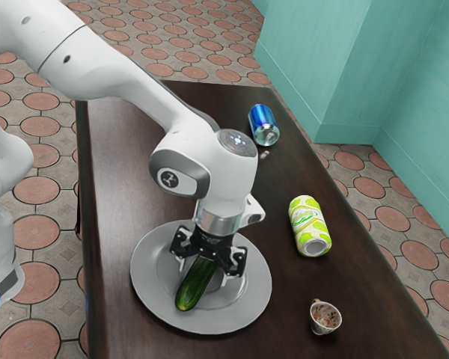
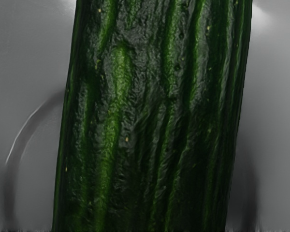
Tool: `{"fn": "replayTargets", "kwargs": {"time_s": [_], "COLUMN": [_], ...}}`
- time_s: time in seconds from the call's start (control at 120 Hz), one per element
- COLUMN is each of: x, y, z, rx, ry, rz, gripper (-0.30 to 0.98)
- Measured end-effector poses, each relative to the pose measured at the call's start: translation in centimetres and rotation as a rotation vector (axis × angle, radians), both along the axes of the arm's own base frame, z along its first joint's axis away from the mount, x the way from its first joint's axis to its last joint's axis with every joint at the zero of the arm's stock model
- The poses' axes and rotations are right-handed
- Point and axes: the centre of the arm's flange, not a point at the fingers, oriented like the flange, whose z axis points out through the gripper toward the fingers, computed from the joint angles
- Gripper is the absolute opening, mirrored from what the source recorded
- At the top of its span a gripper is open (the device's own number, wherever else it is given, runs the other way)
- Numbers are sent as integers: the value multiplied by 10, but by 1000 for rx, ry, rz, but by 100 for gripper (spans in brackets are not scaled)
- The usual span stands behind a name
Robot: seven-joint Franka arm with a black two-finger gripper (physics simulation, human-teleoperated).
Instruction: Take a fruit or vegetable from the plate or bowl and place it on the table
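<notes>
Have gripper spread open astride cucumber, directly below hand on grey plate. Note green-and-white can apart from hand.

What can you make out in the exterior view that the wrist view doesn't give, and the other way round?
Exterior view: the arm, the open gripper, blue can, green-and-yellow can, small cup, dark table, tiled floor and teal wall.

Wrist view: close detail of the cucumber, with wrinkled, ridged skin, lighter green streaks and tiny pale flecks.

Both: the cucumber and the grey plate under it.
</notes>
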Motion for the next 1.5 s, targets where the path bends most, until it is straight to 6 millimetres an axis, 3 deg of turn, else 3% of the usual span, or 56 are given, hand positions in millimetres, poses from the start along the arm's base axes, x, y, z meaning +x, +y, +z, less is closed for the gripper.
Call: {"fn": "replayTargets", "kwargs": {"time_s": [0.5, 1.15, 1.208, 1.4, 1.5], "x": [8, 13, 13, 13, 14], "y": [5, 11, 11, 11, 11], "z": [-11, -5, -5, -5, -4], "rx": [-1, -5, -5, -6, -7], "ry": [5, -15, -16, -14, -15], "rz": [7, 2, 2, 5, 7], "gripper": [69, 68, 64, 27, 21]}}
